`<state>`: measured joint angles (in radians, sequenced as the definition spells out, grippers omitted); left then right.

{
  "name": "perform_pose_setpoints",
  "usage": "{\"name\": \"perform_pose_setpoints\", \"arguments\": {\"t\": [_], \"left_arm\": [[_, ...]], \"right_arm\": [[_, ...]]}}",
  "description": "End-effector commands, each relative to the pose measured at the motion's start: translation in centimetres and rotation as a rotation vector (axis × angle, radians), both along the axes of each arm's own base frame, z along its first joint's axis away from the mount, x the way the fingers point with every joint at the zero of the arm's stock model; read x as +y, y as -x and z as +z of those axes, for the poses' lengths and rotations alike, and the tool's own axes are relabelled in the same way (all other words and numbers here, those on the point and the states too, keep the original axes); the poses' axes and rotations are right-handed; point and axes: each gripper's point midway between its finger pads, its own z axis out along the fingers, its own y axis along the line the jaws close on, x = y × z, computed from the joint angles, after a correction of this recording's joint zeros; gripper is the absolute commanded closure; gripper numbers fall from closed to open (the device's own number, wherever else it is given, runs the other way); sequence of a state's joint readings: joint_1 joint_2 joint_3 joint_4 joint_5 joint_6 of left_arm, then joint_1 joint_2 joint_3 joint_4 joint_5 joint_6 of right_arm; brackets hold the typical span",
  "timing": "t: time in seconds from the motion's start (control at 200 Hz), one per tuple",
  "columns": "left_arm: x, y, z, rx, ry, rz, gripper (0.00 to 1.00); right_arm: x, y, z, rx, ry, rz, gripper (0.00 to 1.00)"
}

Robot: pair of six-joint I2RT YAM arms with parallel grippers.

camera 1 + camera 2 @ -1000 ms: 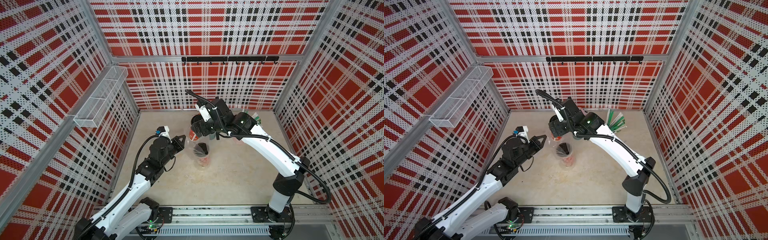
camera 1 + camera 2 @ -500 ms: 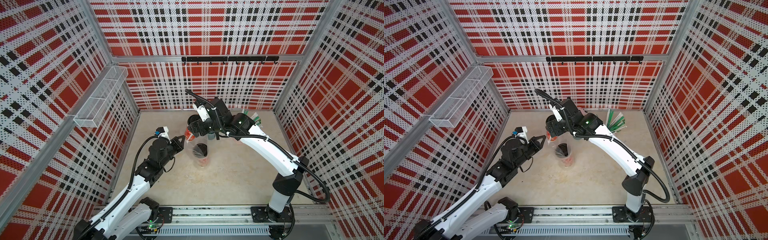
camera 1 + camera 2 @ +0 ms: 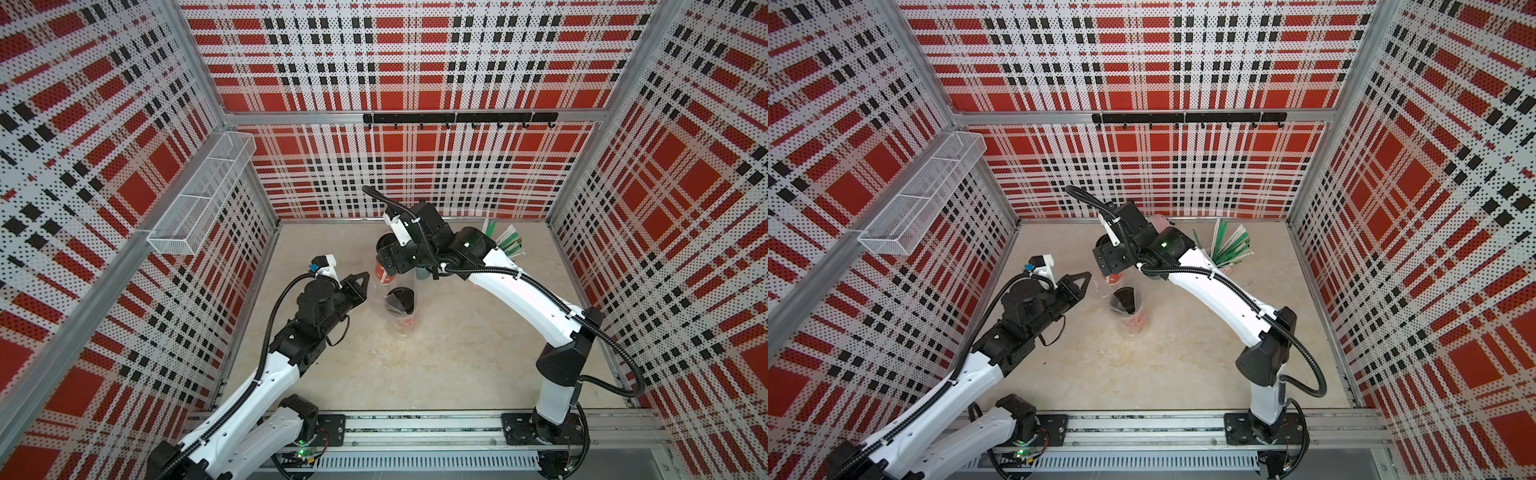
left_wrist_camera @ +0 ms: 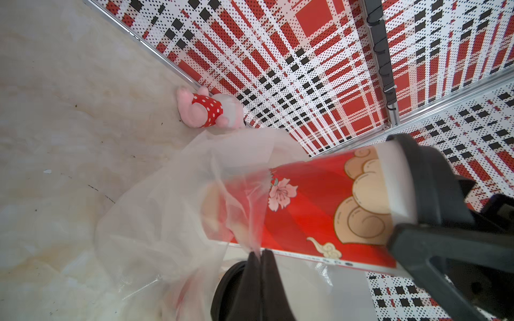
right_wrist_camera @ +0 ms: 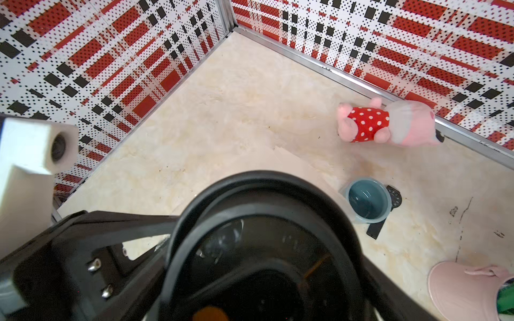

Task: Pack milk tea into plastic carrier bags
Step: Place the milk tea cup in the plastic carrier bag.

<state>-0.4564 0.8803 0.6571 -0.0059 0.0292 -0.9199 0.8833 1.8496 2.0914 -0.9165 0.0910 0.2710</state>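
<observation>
One milk tea cup, red with a black lid (image 3: 400,300) (image 3: 1125,300), stands inside the clear plastic carrier bag (image 3: 409,286) (image 4: 167,211) mid-table. My left gripper (image 3: 365,276) (image 3: 1087,275) (image 4: 260,254) is shut on the bag's rim film, holding it up. My right gripper (image 3: 388,259) (image 3: 1111,257) (image 5: 261,278) is shut on a second milk tea cup (image 3: 380,272) (image 3: 1115,277) (image 4: 319,205), gripped just under its black lid (image 5: 261,236). That cup hangs tilted between the left gripper and the bagged cup. In the left wrist view, film covers its lower end.
A short grey-blue cup (image 5: 367,200) stands behind the bag. A pink cup (image 5: 467,291) of green-white straws (image 3: 507,245) (image 3: 1229,245) sits at the back right. A pink plush (image 5: 383,125) (image 4: 205,111) lies by the back wall. A wire basket (image 3: 199,199) hangs on the left wall.
My right gripper has carried the red cup a little to the left, toward the held bag rim. The left arm and the bagged cup have stayed put.
</observation>
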Motion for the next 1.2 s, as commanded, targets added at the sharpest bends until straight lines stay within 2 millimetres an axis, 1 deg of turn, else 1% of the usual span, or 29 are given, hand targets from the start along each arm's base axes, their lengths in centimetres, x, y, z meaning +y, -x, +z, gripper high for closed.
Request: {"name": "perform_pose_setpoints", "arguments": {"t": [0.0, 0.235, 0.426, 0.636, 0.822, 1.042, 1.198], "left_arm": [[0.4, -0.1, 0.0, -0.012, 0.003, 0.012, 1.00], [0.7, 0.3, 0.1, -0.019, 0.006, 0.018, 1.00], [0.9, 0.4, 0.1, -0.026, 0.008, 0.024, 1.00], [0.7, 0.4, 0.0, -0.025, 0.009, 0.018, 1.00], [0.8, 0.4, 0.2, -0.033, 0.009, 0.021, 1.00], [0.8, 0.4, 0.0, -0.035, 0.004, 0.016, 1.00], [0.7, 0.4, 0.1, -0.038, 0.003, 0.014, 1.00]], "right_arm": [[1.2, 0.4, 0.0, -0.003, -0.006, 0.043, 0.13], [2.2, 0.0, -3.1, 0.060, 0.031, 0.047, 0.13], [2.5, -0.4, -5.3, 0.101, 0.056, 0.028, 0.13], [2.6, -0.6, -6.8, 0.115, 0.074, 0.016, 0.12], [2.7, -1.3, -8.6, 0.132, 0.125, -0.004, 0.11], [2.8, -2.0, -9.9, 0.131, 0.158, -0.024, 0.09], [3.1, -2.0, -10.9, 0.145, 0.164, -0.015, 0.06]]}}
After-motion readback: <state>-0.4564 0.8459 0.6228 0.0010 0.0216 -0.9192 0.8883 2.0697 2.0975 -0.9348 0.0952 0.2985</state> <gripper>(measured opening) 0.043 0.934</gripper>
